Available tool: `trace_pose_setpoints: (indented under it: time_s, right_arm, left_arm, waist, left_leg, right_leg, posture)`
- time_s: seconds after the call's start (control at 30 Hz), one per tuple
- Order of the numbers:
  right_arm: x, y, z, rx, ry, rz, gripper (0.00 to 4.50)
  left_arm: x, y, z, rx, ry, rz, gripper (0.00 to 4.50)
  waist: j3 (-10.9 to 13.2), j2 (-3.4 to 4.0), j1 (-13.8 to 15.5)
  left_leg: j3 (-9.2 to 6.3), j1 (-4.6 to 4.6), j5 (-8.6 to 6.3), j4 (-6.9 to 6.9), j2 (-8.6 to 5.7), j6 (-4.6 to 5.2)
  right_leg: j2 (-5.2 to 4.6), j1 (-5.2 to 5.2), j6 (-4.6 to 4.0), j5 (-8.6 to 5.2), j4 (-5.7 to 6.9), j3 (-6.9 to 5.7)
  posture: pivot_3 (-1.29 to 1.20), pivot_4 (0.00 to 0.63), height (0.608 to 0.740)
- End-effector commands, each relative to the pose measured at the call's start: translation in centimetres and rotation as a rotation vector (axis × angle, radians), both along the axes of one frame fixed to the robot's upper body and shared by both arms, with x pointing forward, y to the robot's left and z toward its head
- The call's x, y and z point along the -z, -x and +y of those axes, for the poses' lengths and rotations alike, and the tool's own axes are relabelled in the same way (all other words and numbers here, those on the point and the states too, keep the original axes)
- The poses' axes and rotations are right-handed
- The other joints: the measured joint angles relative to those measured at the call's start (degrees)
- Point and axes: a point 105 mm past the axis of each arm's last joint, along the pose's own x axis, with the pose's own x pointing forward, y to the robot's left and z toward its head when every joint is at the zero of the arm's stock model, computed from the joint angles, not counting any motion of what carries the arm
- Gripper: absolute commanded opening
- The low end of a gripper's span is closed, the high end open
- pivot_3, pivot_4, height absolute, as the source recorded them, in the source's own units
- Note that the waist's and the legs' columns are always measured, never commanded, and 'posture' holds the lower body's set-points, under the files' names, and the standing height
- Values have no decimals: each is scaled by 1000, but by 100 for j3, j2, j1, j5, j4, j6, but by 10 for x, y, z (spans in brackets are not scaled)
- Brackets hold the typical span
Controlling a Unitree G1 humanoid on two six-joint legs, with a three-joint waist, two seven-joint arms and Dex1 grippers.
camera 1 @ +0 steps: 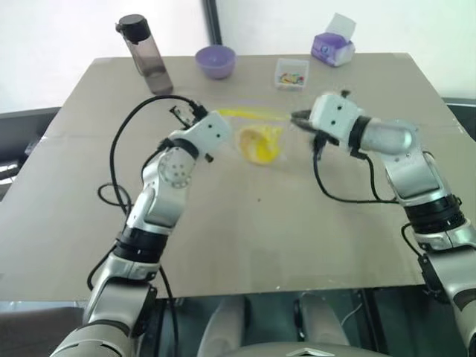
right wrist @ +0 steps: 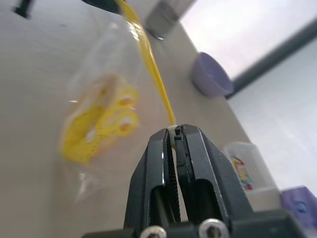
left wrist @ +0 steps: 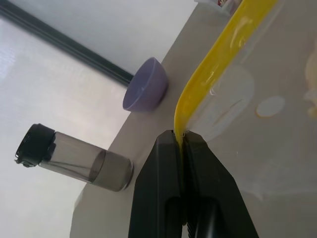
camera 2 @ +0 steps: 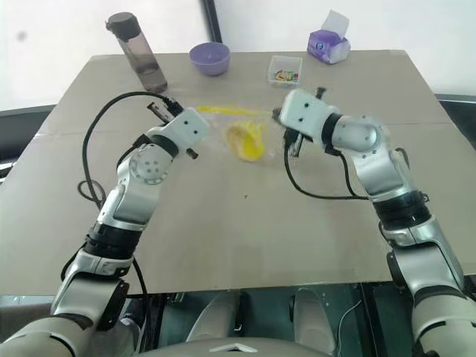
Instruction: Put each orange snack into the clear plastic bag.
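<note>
Left wrist view has the left gripper (left wrist: 182, 141) pinched tight on one end of the bag's yellow strip (left wrist: 218, 54), and the right gripper (right wrist: 174, 136) is clamped on the other end, so the clear plastic bag (camera 1: 260, 134) hangs stretched between them just above the table (camera 1: 245, 238). The orange snack (camera 1: 259, 143) already sits inside, sagging near the bottom of the bag. So I'd say the loading step is done and this is the holding or sealing bit. Next move probably calls for keeping the strip taut and lowering gently, since that thin crinkly film will flop and fold if either end slackens. The bun looks soft, rounded and bright yellow-orange; the strip is smooth and glossy.
</note>
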Motion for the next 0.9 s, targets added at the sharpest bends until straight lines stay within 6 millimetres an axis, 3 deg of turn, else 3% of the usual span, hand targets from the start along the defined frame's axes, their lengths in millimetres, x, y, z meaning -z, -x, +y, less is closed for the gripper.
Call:
trace_pose_setpoints:
  time_s: [0.03, 0.2, 0.27, 0.33, 0.4, 0.43, 0.47, 0.53, 0.6, 0.7, 0.73, 0.83, 0.9]
  right_arm:
    - [-69, -11, -23, 131, -172, -274, 70]
    - [-97, -13, -38, 179, -268, -357, 70]
    - [-76, -11, -38, 133, -246, -202, 70]
    - [-48, 0, -32, 51, -138, -78, 70]
    - [-12, 14, -36, 12, -33, 71, 70]
    - [12, 26, -38, -9, 36, 167, 70]
    - [38, 40, -33, -21, 32, 289, 70]
    - [79, 66, -22, -50, 33, 453, 70]
    - [113, 86, -19, -55, 64, 570, 70]
    - [140, 96, -31, 10, 101, 655, 70]
    - [147, 99, -37, 27, 130, 687, 363]
    - [147, 102, -56, 95, 94, 742, 1500]
    - [143, 105, -68, 114, 58, 785, 2226]
  left_arm:
    - [-50, -2, 0, 1, 97, -189, 0]
    - [-84, 1, -10, 62, 182, -310, 0]
    - [-74, 6, -17, 139, 194, -250, 0]
    - [-54, 11, -22, 187, 161, -160, 0]
    - [-19, 21, -29, 252, 135, 7, 0]
    - [8, 31, -34, 303, 154, 145, 0]
    - [53, 49, -36, 334, 183, 350, 0]
    - [111, 87, -41, 380, 220, 636, 0]
    - [136, 110, -43, 380, 255, 769, 0]
    - [145, 118, -44, 359, 268, 794, 0]
    - [148, 120, -45, 360, 282, 798, 0]
    - [140, 112, -38, 308, 411, 717, 865]
    - [130, 109, -33, 303, 475, 660, 1673]
  waist:
    - [0, 0, -6]
    - [-1, -1, -32]
    - [-2, -1, -36]
    - [-3, 0, -33]
    - [-4, 2, -34]
    - [-4, 2, -31]
    - [-5, 3, -30]
    - [-8, 8, -79]
    - [-8, -3, -104]
    - [-24, 27, 2]
    - [-15, 27, 20]
    - [-18, 18, 34]
    - [-19, 15, 40]
  left_leg:
    - [-1, -1, 1, 0, 0, -1]
    - [4, -2, 1, -14, 0, -2]
    - [8, -2, 1, -20, 0, -2]
    - [7, -2, 1, -23, 0, -1]
    - [8, -2, 0, -26, 0, -1]
    - [6, -2, 0, -26, 0, 0]
    - [7, -5, 0, -26, 0, 0]
    - [2, 1, -1, -30, 19, 1]
    - [2, -9, -1, -32, 17, 2]
    - [-2, 25, -17, -19, 19, 29]
    - [3, 56, -18, -20, 16, 30]
    - [-3, 217, -23, -28, 6, 37]
    - [-28, 222, -24, -28, 26, 38]
  right_leg:
    - [0, 0, 0, 0, 0, -1]
    - [-2, -6, 0, 0, -7, 1]
    - [-3, -9, 0, 0, -7, 5]
    - [-1, -9, 0, 0, -6, 6]
    - [-2, -7, 0, 0, -6, 6]
    - [-1, -6, 0, 0, -5, 6]
    - [-2, -7, 0, 0, -6, 7]
    - [0, -1, -1, -1, -4, 11]
    - [4, -15, -1, -1, -4, 24]
    - [5, 14, -1, -1, -2, 23]
    - [4, 45, 0, 0, 1, 25]
    - [3, 218, 4, -4, -41, 17]
    - [10, 241, 6, 1, -77, -10]
  posture:
    - [0, 150, 740]
    - [0, 150, 740]
    - [0, 150, 740]
    - [0, 150, 740]
    - [0, 150, 740]
    - [0, 150, 740]
    - [0, 150, 740]
    - [0, 150, 740]
    - [0, 150, 740]
    - [0, 150, 740]
    - [0, 150, 740]
    - [0, 150, 740]
    - [0, 150, 740]
